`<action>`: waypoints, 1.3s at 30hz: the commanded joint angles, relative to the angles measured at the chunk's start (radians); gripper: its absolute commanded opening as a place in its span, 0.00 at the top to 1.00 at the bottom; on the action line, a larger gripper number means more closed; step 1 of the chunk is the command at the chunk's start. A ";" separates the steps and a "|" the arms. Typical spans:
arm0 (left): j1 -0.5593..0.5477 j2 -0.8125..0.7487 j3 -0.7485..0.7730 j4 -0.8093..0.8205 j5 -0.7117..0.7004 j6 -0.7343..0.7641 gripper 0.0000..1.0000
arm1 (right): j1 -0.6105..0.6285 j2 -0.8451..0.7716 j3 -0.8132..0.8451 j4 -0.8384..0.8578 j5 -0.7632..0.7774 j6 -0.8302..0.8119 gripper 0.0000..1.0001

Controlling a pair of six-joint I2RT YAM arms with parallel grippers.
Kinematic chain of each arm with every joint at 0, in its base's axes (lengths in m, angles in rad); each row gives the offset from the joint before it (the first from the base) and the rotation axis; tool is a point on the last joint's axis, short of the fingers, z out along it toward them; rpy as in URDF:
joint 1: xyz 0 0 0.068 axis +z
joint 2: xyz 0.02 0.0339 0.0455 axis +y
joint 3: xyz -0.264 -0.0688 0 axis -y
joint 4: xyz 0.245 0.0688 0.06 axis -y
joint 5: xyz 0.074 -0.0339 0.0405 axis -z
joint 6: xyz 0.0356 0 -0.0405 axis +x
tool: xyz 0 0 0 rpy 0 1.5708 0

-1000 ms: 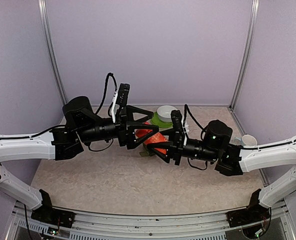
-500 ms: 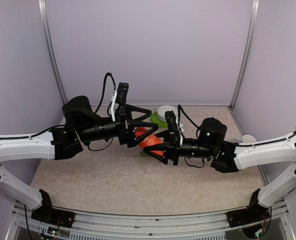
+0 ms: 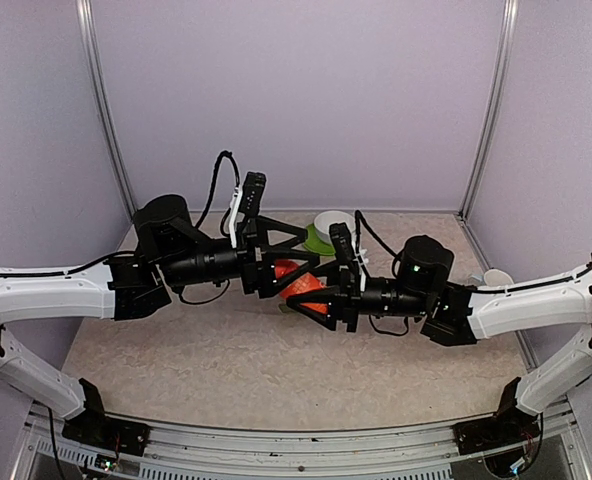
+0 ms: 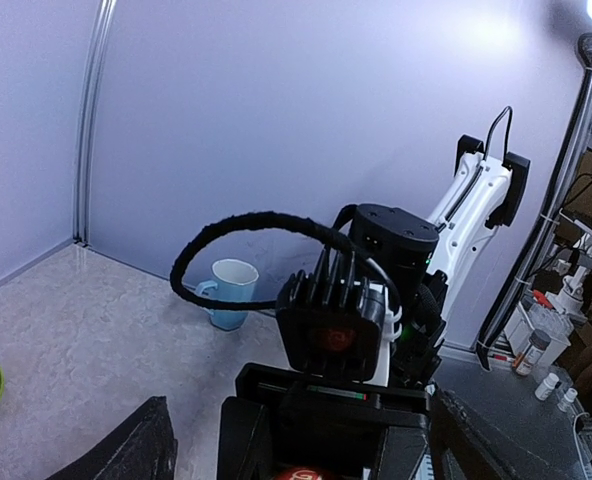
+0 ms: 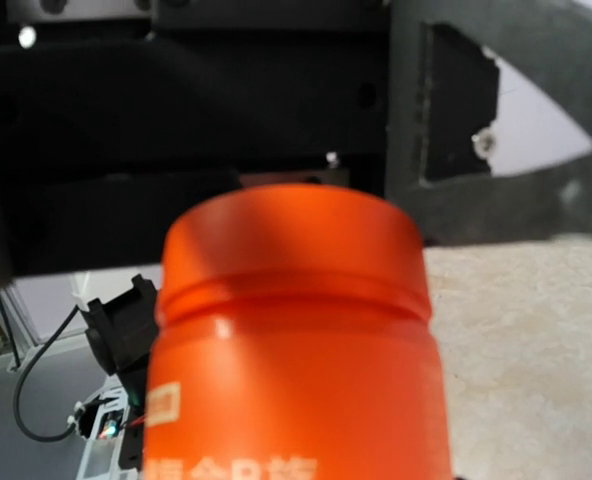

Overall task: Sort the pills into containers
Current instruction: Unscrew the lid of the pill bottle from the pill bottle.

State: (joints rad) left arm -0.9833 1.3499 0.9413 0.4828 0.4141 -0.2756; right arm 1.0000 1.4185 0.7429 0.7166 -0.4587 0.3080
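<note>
My right gripper is shut on a red cylindrical bottle, held level above the table with its cap toward the left arm. The bottle fills the right wrist view. My left gripper faces it, jaws open and spread on either side of the cap end. In the left wrist view the red cap peeks in low between my wide-apart fingers. Only a dark green sliver of the containers shows under the grippers. No pills are visible.
A white bowl on a green plate stands behind the grippers near the back wall. A pale blue cup sits at the right edge of the table, also seen as the cup in the left wrist view.
The right arm carried the bottle only slightly leftward toward the left gripper. The left gripper barely shifted around the cap end and its jaws narrowed slightly.
</note>
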 commanded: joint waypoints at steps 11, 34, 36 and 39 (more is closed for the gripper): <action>-0.014 -0.007 0.004 -0.024 0.015 0.007 0.23 | -0.064 -0.150 -0.074 0.061 0.197 0.027 0.79; 0.010 -0.087 -0.028 -0.057 -0.069 0.033 0.21 | -0.092 -0.262 -0.079 0.017 0.088 -0.092 0.79; 0.031 -0.087 -0.022 -0.043 -0.051 0.028 0.21 | -0.093 -0.251 -0.066 0.021 0.021 -0.090 0.79; 0.045 -0.078 0.005 -0.038 -0.031 0.032 0.20 | -0.091 -0.213 -0.043 0.007 -0.037 -0.077 0.79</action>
State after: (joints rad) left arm -0.9592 1.2808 0.9234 0.4252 0.3725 -0.2531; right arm 0.9127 1.1801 0.6556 0.7002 -0.3698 0.2359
